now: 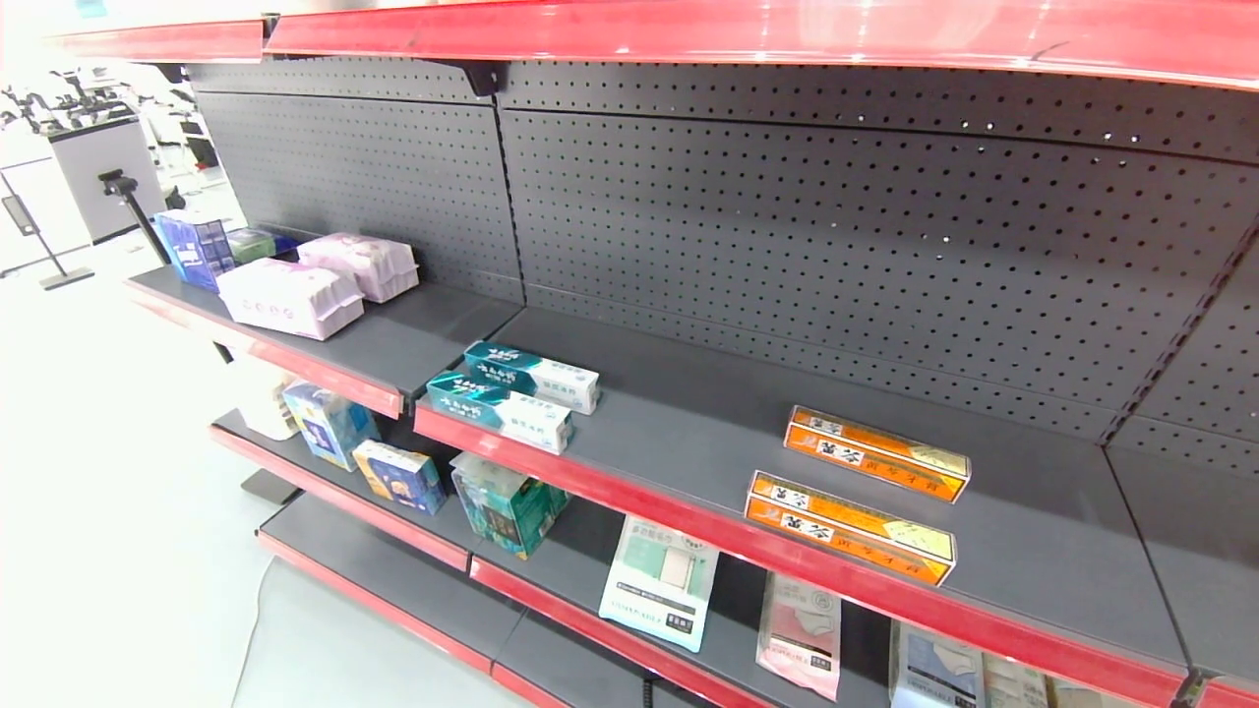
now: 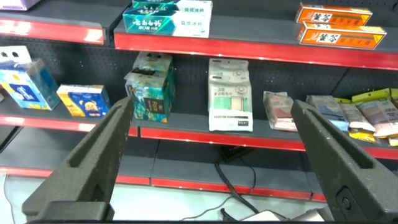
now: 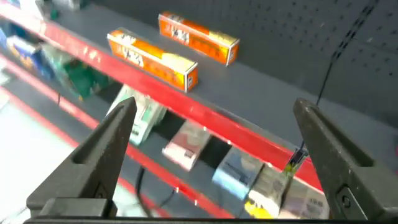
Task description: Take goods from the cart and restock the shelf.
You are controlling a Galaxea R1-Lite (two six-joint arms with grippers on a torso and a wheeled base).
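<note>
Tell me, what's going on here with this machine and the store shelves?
A two-armed robot is facing a store shelf it is meant to restock. Its left gripper and right gripper are both open and hold nothing. On the shelf lie two orange boxes and, further to the robot's left, two teal boxes, with bare space between them.

On the shelf point(image 1: 689, 423), upper level, I count two orange boxes point(image 1: 851, 526), two teal-and-white boxes point(image 1: 500, 411), two pale pink packs point(image 1: 288, 298), one blue pack point(image 1: 195, 249) and one small green box point(image 1: 251, 243). On the level below I count one light blue pack point(image 1: 329, 423), one yellow-and-blue box point(image 1: 400, 476), one dark green pack point(image 1: 507, 503), one white-and-green pouch point(image 1: 661, 580) and one pink pouch point(image 1: 802, 634); the packets point(image 1: 934, 669) farther right I cannot count.
</note>
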